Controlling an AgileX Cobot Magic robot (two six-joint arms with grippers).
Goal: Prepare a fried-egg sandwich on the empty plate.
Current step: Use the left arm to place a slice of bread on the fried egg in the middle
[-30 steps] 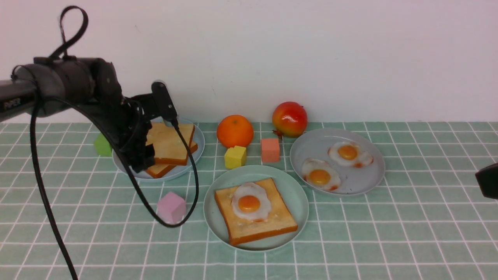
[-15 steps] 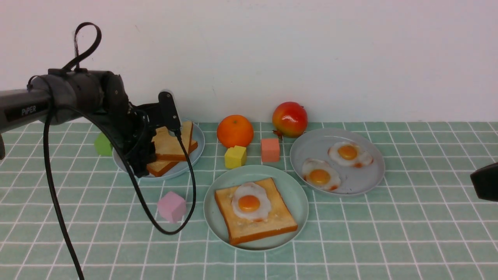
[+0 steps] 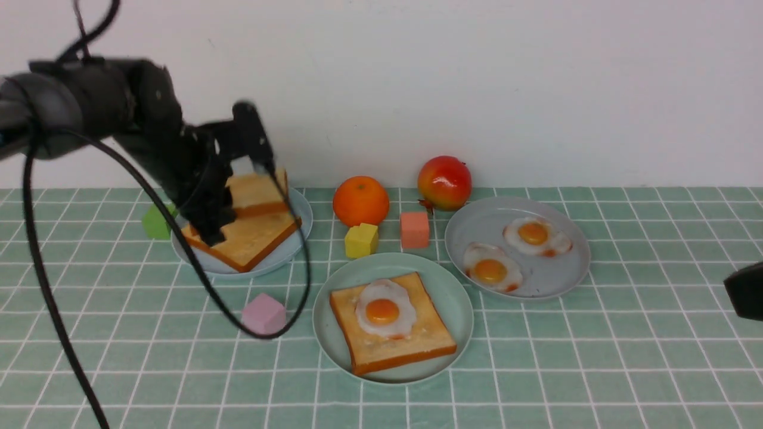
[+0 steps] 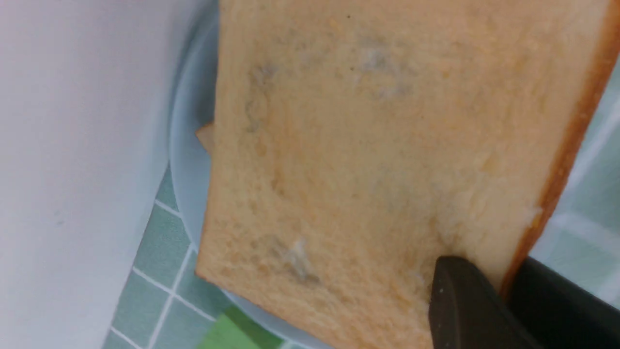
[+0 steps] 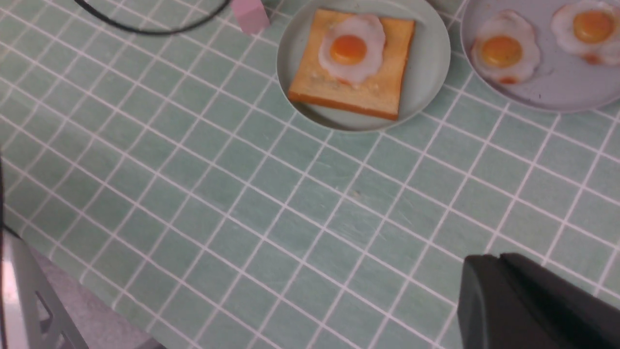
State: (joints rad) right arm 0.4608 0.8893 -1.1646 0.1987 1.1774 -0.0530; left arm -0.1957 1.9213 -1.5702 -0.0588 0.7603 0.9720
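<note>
My left gripper (image 3: 226, 208) is shut on the left edge of a golden-brown toast slice (image 3: 259, 190) and holds it tilted just above the pale-blue plate (image 3: 283, 259). In the left wrist view the slice (image 4: 363, 145) fills the frame, pinched across its crust near the gripper (image 4: 503, 276). A second slice (image 3: 256, 238) lies flat on that plate. The mint-green plate (image 3: 325, 322) in front carries a toast (image 3: 411, 348) topped with a fried egg (image 3: 381, 311). My right gripper (image 3: 745, 291) hovers shut and empty at the far right, fingers together (image 5: 499, 259).
A grey plate (image 3: 518, 208) with two fried eggs stands at the right. An orange (image 3: 360, 201), a red fruit (image 3: 444, 182), a yellow block (image 3: 360, 239) and a salmon cube (image 3: 414, 229) sit behind. A pink cube (image 3: 263, 317) and a green cube (image 3: 156, 221) flank the left arm's hanging cable (image 3: 298, 298).
The left gripper has shut on the upper toast slice and risen, lifting it off the lower slice, which stays on the pale-blue plate. The right gripper has barely moved.
</note>
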